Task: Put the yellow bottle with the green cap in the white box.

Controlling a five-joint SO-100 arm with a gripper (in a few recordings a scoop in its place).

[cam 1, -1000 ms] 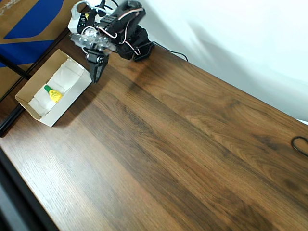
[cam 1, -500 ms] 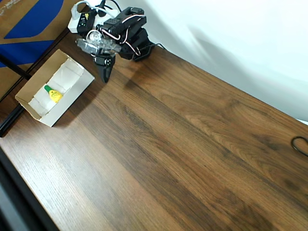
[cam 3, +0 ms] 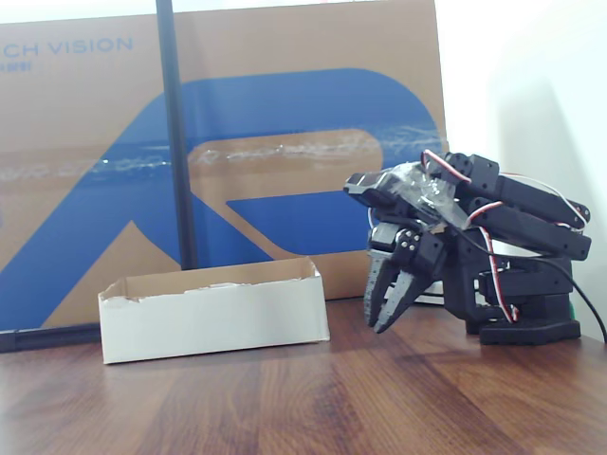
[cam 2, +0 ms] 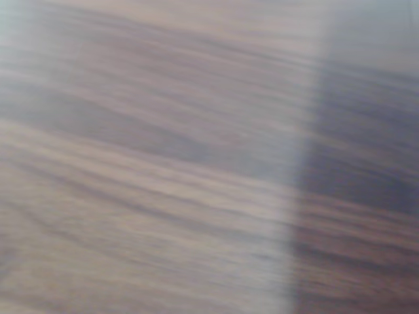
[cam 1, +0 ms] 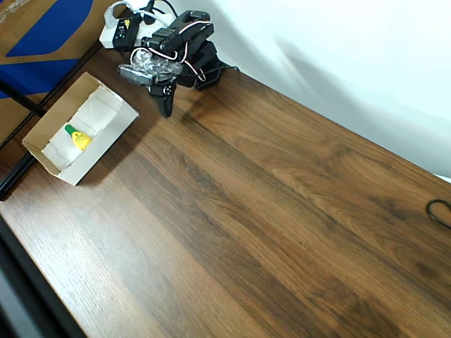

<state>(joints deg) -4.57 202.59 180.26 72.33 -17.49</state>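
On the dark wood-grain bench (cam 1: 268, 211), nearest the fixed camera, a long stretch of boards lies bare. Further back, at the left in the fixed view, sits the shallow white cardboard box with tan raw edges (cam 3: 213, 313); seen from overhead, the small bright yellow plastic bottle with the green tapered cap (cam 1: 79, 137) lies flat inside the box (cam 1: 113, 137), toward its middle. Right of the box, apart from it, the black two-finger gripper (cam 3: 387, 301) hangs tip-down just above the bench, its fingers drawn close together with nothing between them. Behind it the black folded arm (cam 3: 512, 237) rests on its base, and a big brown cardboard sheet with blue print (cam 3: 285, 142) leans at the very back. By my reading the placing is done. What remains risky is a careless swing of the arm toward the box: the light cardboard could slide or tip and let the bottle roll out.
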